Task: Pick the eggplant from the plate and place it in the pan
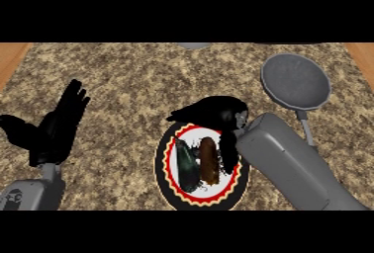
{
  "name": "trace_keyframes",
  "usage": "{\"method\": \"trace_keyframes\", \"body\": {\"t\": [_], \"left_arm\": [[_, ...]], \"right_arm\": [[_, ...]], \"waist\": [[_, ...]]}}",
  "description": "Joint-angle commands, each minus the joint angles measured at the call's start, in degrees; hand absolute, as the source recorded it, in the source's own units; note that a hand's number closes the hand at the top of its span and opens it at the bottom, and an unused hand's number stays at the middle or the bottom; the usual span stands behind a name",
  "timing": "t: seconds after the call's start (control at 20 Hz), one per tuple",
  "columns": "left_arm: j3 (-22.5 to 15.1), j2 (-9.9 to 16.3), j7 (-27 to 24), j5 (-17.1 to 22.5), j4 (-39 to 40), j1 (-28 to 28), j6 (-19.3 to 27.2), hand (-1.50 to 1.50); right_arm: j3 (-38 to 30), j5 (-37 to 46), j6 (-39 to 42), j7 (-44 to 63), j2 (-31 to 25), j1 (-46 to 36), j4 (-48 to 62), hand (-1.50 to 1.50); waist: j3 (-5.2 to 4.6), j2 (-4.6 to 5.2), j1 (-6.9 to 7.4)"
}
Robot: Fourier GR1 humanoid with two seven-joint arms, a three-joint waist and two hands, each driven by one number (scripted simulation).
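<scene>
- Dark brown, elongated eggplant lies on the round plate with the red and black zigzag rim, so the pick isn't done yet.
- Round grey metal pan sits well apart, up and to the right on the speckled granite desk, waiting as the drop spot.
- Right robot hand hovers over the plate's top edge with fingers curled down toward the eggplant; looks like it's lining up a grab, and it's grasping nothing so far.
- Left robot hand rests released at the left, fingers straight up.

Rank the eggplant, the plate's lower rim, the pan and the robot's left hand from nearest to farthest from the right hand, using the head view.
Measured from the right hand:
1. Eggplant, just below it on the plate.
2. Plate's lower rim, further down.
3. Pan, up and to the right.
4. Left hand, open at the far left.
Lower rim and pan are close to call.
</scene>
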Motion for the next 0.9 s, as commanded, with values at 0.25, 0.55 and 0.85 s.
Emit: {"method": "trace_keyframes", "body": {"t": [0.25, 0.55, 0.85], "left_arm": [[2.8, 0.7, 3.6, 0.5, -2.7, -0.9, -1.8, 0.0], [1.5, -0.6, 4.8, -3.0, -4.6, 0.0, -0.3, 0.0], [1.4, -2.2, 7.1, -3.5, -7.9, 0.9, 0.0, 0.0]], "right_arm": [[-0.2, 6.1, 3.5, 5.9, 7.4, 2.1, -0.8, -1.5], [-0.5, 11.8, 1.6, 5.6, 10.3, 3.4, 3.0, -1.5], [-1.2, 15.5, -1.9, -1.0, 10.7, 4.9, 6.5, -1.5]], "waist": [[0.01, 0.05, 0.12], [0.01, 0.06, 0.18], [0.02, 0.08, 0.25]]}}
